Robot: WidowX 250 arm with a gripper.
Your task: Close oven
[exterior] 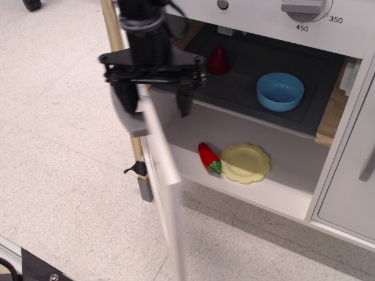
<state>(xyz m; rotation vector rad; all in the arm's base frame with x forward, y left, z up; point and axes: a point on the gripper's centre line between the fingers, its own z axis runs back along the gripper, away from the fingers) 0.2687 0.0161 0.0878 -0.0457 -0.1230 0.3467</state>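
The white toy oven [258,181] stands open, its dark interior and lower white shelf showing. Its hinged white door [163,175] is swung part way round and I see it almost edge-on, blurred by motion, reaching from the upper left down to the bottom edge. My black gripper [153,100] is open, its two fingers [125,96] hanging down astride the door's top edge, one on each side. The door's window is not visible at this angle.
Inside, a dark red cone [218,59] and a blue bowl [280,91] sit on the dark tray. A red pepper [208,158] and a yellow plate [245,162] lie on the lower shelf. A cabinet door [357,187] is at the right. Control knob [302,7] above.
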